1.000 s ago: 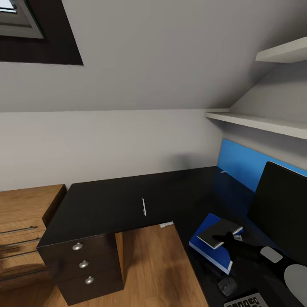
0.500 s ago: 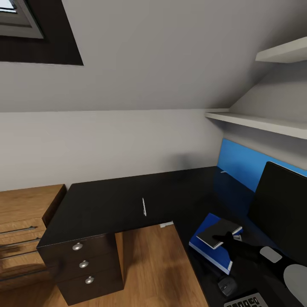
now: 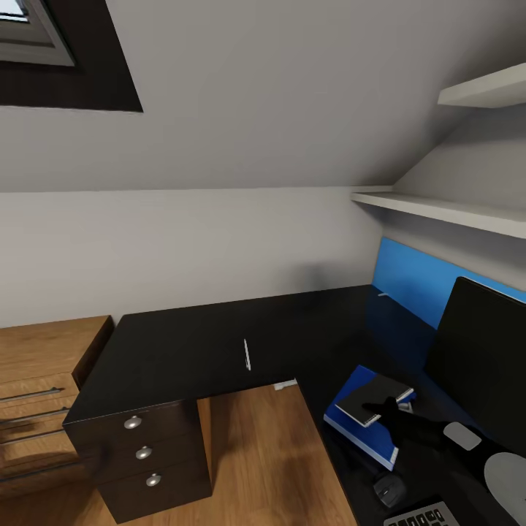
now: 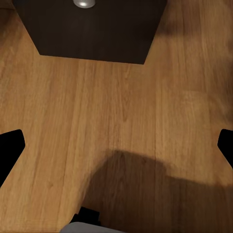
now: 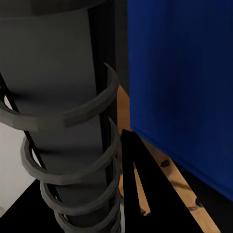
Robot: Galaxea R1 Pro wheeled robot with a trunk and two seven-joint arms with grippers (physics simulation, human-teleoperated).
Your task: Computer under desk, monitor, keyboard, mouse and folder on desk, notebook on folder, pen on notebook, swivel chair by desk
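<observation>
My right end effector (image 3: 381, 406) grips the notebook (image 3: 374, 397) just above the folder (image 3: 365, 427) on the tabletop (image 3: 190, 351); left spread wide.

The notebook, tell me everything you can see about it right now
The notebook is a thin, flat, dark grey rectangle with a pale edge along its near side, closed. It lies skewed on top of the blue folder on the black desk, in front of the monitor. The right gripper is at its near corner, dark against it; whether the fingers are closed on it is unclear. The white pen lies apart on the desk.
</observation>
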